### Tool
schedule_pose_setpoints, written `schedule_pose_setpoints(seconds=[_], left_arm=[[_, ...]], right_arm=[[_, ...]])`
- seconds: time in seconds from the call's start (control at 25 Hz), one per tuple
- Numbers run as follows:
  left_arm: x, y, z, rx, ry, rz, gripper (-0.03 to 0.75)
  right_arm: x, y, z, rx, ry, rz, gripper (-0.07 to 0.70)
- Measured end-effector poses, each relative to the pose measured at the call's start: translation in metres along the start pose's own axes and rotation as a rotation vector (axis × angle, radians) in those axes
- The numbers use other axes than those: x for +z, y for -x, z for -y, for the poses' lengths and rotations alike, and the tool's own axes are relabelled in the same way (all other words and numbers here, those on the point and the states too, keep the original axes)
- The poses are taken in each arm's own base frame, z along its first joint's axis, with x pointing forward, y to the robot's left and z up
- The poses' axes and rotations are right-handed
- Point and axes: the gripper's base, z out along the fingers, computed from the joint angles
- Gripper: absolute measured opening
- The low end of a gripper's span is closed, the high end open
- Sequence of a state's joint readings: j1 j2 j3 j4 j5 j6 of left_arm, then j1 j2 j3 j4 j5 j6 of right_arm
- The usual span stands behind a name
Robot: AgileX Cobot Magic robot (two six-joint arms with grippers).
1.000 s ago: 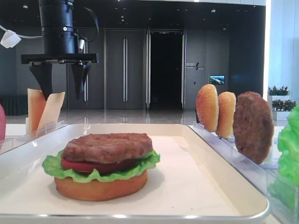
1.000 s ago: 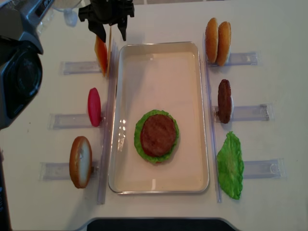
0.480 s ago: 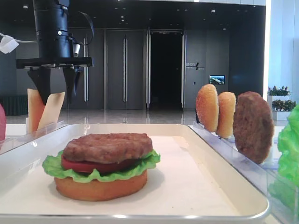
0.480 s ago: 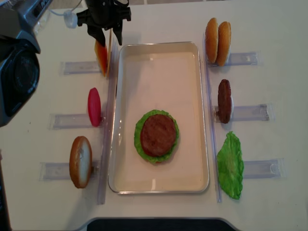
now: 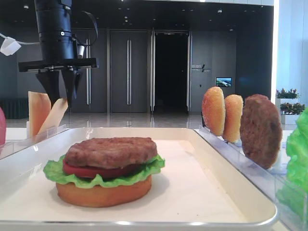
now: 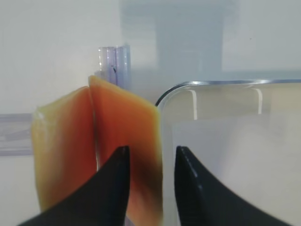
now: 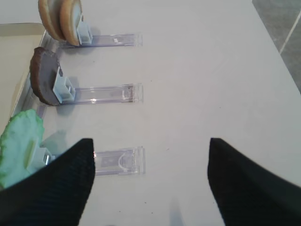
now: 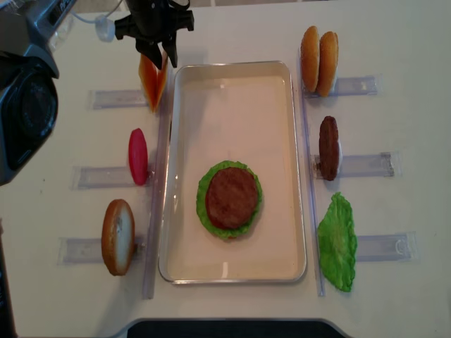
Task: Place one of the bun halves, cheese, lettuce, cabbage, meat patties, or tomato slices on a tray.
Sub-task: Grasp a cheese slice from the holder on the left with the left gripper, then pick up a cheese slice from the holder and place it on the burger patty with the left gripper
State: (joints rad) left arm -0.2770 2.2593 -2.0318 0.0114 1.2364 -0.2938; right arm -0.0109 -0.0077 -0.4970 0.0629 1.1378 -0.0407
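Our left gripper [image 6: 149, 181] has its jaws drawn narrow astride the inner cheese [image 6: 126, 141] slice. Its twin [image 6: 63, 141] touches it, so we risk dragging both, or slipping on the thin edge short of the tray [image 8: 299, 165].

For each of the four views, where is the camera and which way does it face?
Exterior high: low at the tray edge, facing along it; left gripper above the cheese.
Realsense: overhead, looking down; left gripper at top left.
Left wrist: looks down past its fingers astride one cheese slice.
Right wrist: above table, open gripper.
Shared: the tray.
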Motion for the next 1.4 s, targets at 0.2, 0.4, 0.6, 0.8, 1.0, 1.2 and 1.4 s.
schedule_pose_setpoints(seconds=[0.2,0.4,0.6,0.8,1.0,1.2,1.4], left_arm=[[0.000,0.000,0.001,0.009,-0.010,-0.003,0.166],[0.000,-0.001,0.002,0.026,-0.021,-0.006,0.132],[0.000,-0.001,0.002,0.042,-0.024,-0.007,0.027],[0.000,-0.001,0.002,0.057,-0.024,-0.007,0.022],[-0.001,-0.001,0.002,0.060,-0.024,-0.005,0.022],[-0.007,-0.001,0.001,0.065,-0.013,0.006,0.021],[-0.027,-0.002,-0.001,0.068,-0.012,0.048,0.020]], right_arm=[[0.000,0.000,0.000,0.000,0.000,0.000,0.509],[0.000,0.000,0.000,0.000,0.000,0.000,0.509],[0.000,0.000,0.000,0.000,0.000,0.000,0.509],[0.000,0.000,0.000,0.000,0.000,0.000,0.509],[0.000,0.000,0.000,0.000,0.000,0.000,0.509],[0.000,0.000,0.000,0.000,0.000,0.000,0.509],[0.000,0.000,0.000,0.000,0.000,0.000,0.509]])
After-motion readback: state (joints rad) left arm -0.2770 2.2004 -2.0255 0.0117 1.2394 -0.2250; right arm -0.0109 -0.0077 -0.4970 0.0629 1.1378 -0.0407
